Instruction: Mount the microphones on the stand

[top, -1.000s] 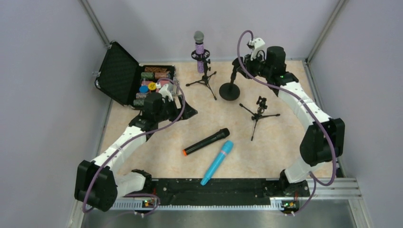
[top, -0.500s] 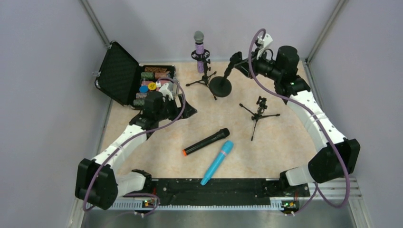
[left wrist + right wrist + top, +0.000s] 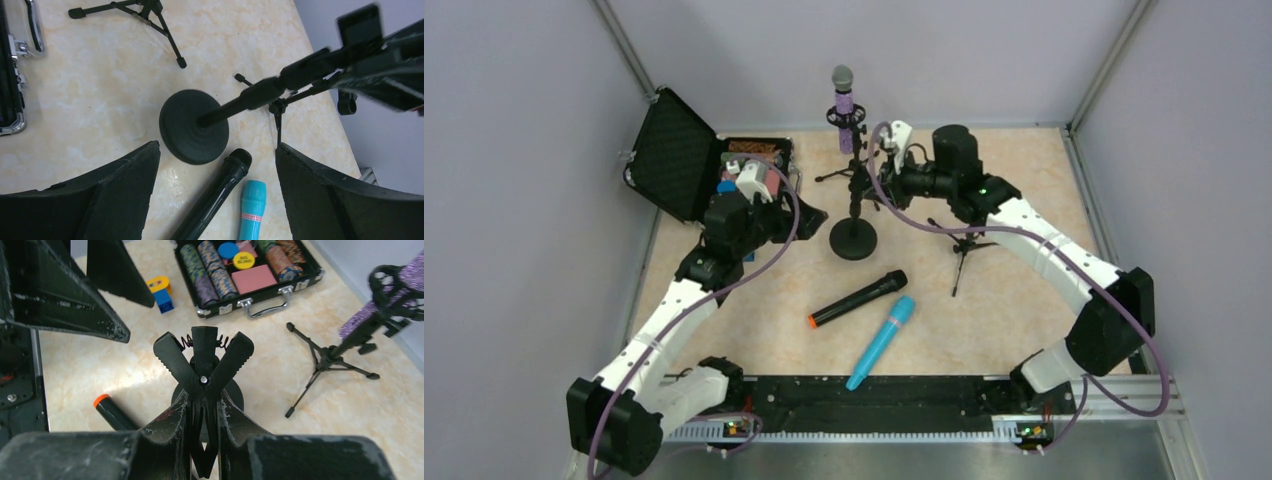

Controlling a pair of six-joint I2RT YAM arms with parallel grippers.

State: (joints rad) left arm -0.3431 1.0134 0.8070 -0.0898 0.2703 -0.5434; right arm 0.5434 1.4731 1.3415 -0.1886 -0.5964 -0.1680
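Right gripper: shut hard on the tail of the spring clip atop the round-base stand; clip arms spread in a V with nothing between them.
Left gripper: wide open, holding nothing, hovering just left of the stand's base above the table.
Base contact: on the table or just above it, unclear from these views.
Black microphone: flat on the table, just near of the base, orange end pointing near-left.
Blue microphone: flat, just beside the black one on its near-right side.
Purple microphone: already upright in the far tripod stand.
Empty tripod stand: right of the round base, partly under the right arm.
Step in hand, as judged: planting the round-base stand upright within reach of the loose microphones.
Doing it well: lower to full, flat contact; hold the squeeze to leave the clip spread; steer the base clear of the black microphone's head.
Next for the left gripper: grasp the black microphone at mid-body, level, then feed it between the clip arms.
Risk: tipping the stand by pressing sideways rather than straight down.
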